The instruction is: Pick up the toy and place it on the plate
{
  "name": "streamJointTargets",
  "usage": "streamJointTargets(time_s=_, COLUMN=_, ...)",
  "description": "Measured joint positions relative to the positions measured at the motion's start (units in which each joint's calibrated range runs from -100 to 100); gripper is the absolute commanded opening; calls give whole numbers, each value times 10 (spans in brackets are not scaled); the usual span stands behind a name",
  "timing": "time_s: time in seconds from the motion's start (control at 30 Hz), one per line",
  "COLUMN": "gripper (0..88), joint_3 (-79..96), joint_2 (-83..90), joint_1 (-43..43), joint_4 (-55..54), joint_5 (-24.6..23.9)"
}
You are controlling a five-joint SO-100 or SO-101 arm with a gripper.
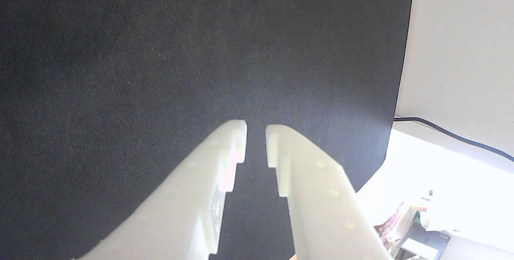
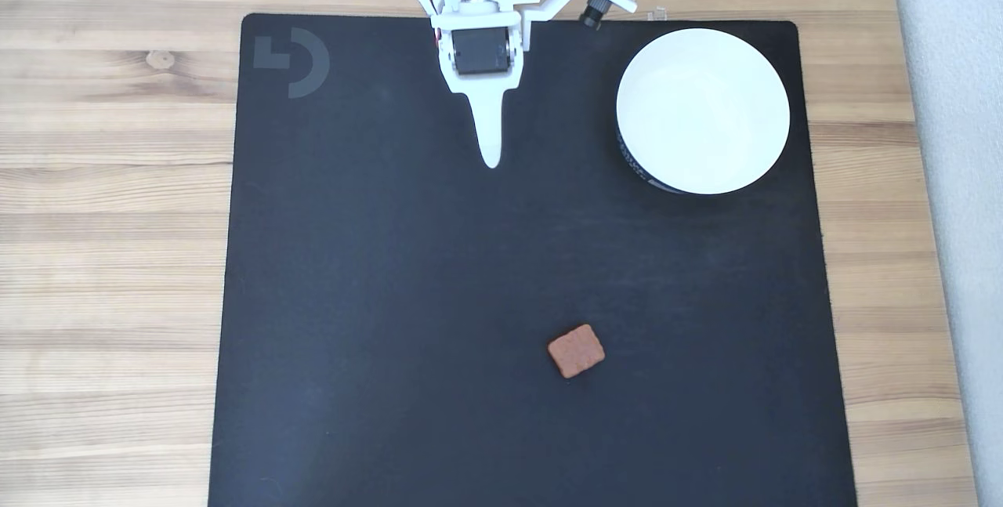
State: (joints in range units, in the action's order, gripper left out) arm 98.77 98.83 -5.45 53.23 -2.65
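The toy [image 2: 576, 351], a small reddish-brown biscuit-like block, lies flat on the black mat in the fixed view, toward the lower middle. The plate [image 2: 703, 111], a round white bowl-like dish with a dark band on its side, stands at the mat's upper right with nothing in it. My white gripper [image 2: 491, 158] points down the picture from the top centre, well above the toy and to the left of the plate. In the wrist view the gripper [image 1: 256, 127] hangs over bare mat, its fingers nearly together with a thin slit between them and nothing held.
The black mat [image 2: 392, 295] covers most of a wooden table [image 2: 110, 217]. In the wrist view the mat's edge runs down the right side, with a pale surface and a dark cable [image 1: 453, 133] beyond it.
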Motion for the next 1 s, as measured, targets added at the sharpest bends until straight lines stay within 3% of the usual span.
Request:
streamJointTargets(time_s=0.23, gripper=25, joint_3=0, joint_2=1, joint_1=49, joint_4=0, joint_5=-1)
streamJointTargets(time_s=1.0, gripper=25, joint_3=0, joint_2=1, joint_1=47, joint_4=0, joint_5=-1)
